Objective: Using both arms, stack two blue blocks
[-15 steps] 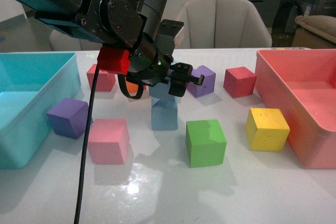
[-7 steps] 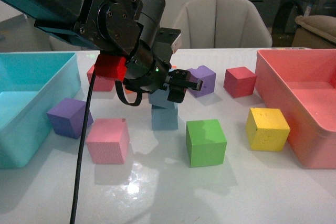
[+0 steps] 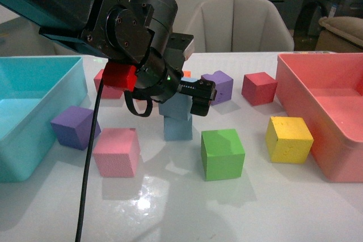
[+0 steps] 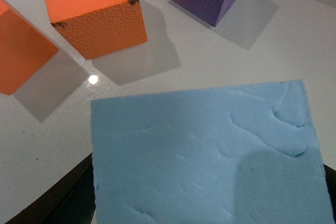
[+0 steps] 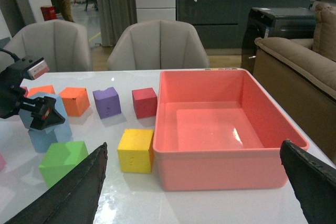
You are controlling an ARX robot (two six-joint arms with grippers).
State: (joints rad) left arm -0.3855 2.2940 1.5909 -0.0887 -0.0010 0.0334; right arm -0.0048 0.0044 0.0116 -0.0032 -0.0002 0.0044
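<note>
In the front view one blue block (image 3: 178,129) stands on the white table (image 3: 170,208). A second blue block (image 3: 174,107) sits tilted right on top of it, and my left gripper (image 3: 188,99) is open around that upper block. The left wrist view is filled mostly by the upper blue block (image 4: 205,150) between the left gripper's (image 4: 202,200) dark fingers. From the right wrist view, the upper block (image 5: 48,104) and lower block (image 5: 50,139) show at the far left. My right gripper (image 5: 191,192) hangs open and empty near the pink bin (image 5: 210,169).
A turquoise bin (image 3: 34,83) stands at the left and a pink bin (image 3: 317,89) at the right. Pink (image 3: 116,151), green (image 3: 222,153), yellow (image 3: 289,139), purple (image 3: 75,126) and red (image 3: 258,88) cubes surround the stack. Two orange cubes (image 4: 97,14) lie behind it.
The left gripper has shifted a little down and to the right and let go of its blue block, which now sits tilted against the top of the lower blue block.
</note>
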